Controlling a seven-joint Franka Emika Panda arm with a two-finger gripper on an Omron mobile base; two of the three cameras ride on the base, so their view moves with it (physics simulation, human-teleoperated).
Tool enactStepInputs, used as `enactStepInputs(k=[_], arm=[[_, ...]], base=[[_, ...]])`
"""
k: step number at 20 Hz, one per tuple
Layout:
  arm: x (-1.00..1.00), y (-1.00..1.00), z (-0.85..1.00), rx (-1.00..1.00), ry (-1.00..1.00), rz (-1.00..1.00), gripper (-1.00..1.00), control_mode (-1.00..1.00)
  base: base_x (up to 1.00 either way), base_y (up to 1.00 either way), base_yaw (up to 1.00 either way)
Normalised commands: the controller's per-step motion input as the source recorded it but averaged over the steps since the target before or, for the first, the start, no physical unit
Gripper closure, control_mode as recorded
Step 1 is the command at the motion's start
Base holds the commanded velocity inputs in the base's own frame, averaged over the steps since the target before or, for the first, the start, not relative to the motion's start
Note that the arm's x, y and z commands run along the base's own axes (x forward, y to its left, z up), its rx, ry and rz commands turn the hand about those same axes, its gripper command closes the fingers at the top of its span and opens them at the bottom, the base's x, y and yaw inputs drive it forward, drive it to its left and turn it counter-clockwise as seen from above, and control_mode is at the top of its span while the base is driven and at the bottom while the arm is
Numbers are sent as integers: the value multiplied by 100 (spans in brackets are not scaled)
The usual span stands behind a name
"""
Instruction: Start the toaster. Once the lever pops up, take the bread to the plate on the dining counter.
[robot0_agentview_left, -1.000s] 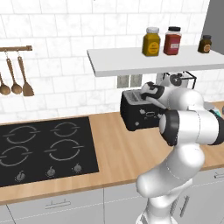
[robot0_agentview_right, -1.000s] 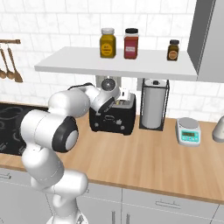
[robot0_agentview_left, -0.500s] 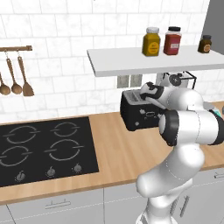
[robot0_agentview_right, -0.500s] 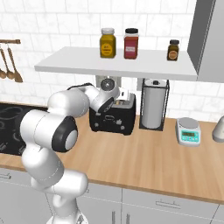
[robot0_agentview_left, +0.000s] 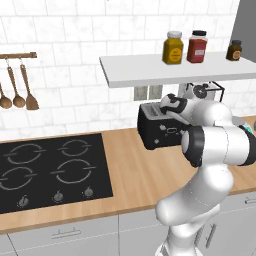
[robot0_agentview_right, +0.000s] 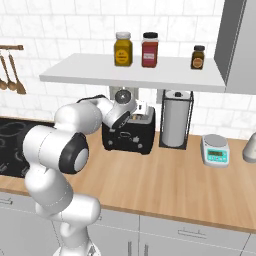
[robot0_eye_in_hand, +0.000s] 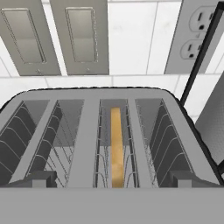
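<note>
While the hand hangs above the slots, notes as follows.

Change: none to speak of over the last second; arm and hand sit as before above the toaster (robot0_agentview_right: 129, 135), and nothing on the worktop has shifted.
Meaning: a pause or a very slow approach, I judge; the start step looks done.
Hand: gripper (robot0_agentview_right: 136, 107) spread wide, holding nothing, poised just over the toaster's top.
Toaster: black box on the wood worktop (robot0_agentview_right: 190, 185), against the tiled wall, under the white shelf (robot0_agentview_right: 135, 72).
Bread: slice of bread (robot0_eye_in_hand: 116, 146) stands on edge inside the second slot from the right, seen from above, sunk among the wires.
Lever: not made out from these angles; cannot tell whether it is up or down.
Neighbours: paper-towel holder (robot0_agentview_right: 176, 119) just beside the toaster, small scale (robot0_agentview_right: 215, 150) further along, hob (robot0_agentview_left: 47, 175) well apart.
Next: likely keep waiting for the lever to pop up, then grip the bread.
</note>
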Motion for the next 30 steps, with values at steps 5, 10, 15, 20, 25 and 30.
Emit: enactStepInputs(k=[5,10,15,20,25,30], arm=[[0,0,0,0,0,0,-100,-100],[0,0,0,0,0,0,-100,-100],[0,0,0,0,0,0,-100,-100],[0,0,0,0,0,0,-100,-100],[0,0,0,0,0,0,-100,-100],[0,0,0,0,0,0,-100,-100]], base=[[0,0,0],[0,0,0],[0,0,0],[0,0,0],[0,0,0],[0,0,0]])
